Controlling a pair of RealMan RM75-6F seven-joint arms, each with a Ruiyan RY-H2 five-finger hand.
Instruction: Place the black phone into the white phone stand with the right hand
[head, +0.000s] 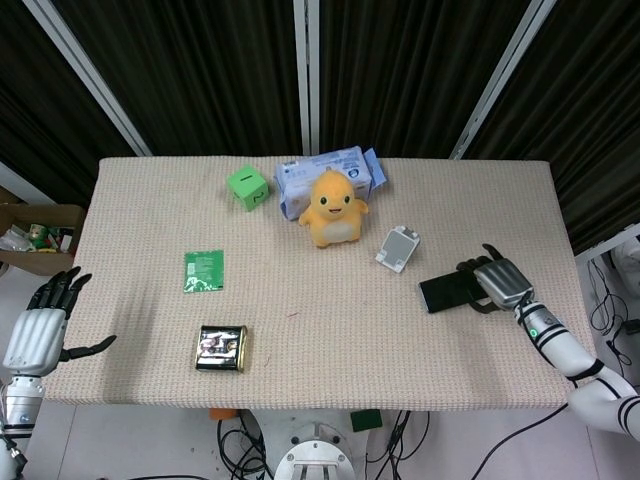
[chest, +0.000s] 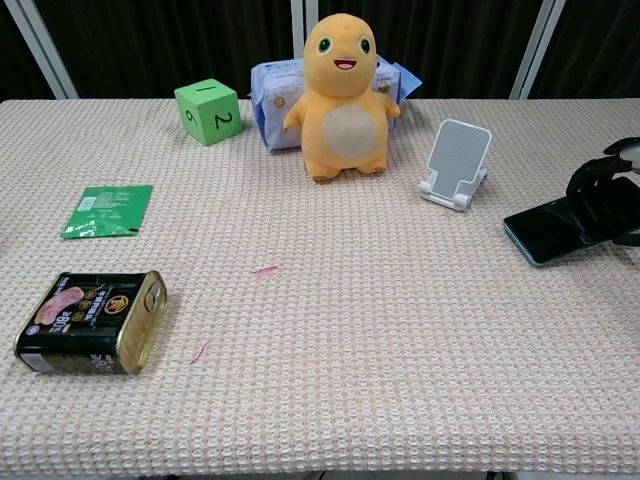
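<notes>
A woven beige table seen from above and from chest height, clock directions read on the overhead view with 12 at the far curtain. Nearest, at about 7 o'clock, a black tin lies on its side. Off the near left corner, at 8 o'clock, the left hand hangs beside the table edge, fingers spread apart and holding nothing, palm side turned down. At 9 o'clock from centre, a flat green packet lies on the cloth. At 4 o'clock, near the right edge, the right forearm reaches in from the near right corner and the right hand sits over the right end of the phone, dark fingers curled down around its far edge and the thumb side near its near edge; the chest view shows the fingers wrapped on the phone's right end, though whether it is lifted off the cloth cannot be told. The phone's free left end points toward 9 o'clock. Just beyond it, toward 11 o'clock from the phone and apart from it, the white stand sits empty, its back plate tilted. Farther, at 12 o'clock, an orange plush stands upright before a blue wipes pack, touching it, with a green die at 11 o'clock.
</notes>
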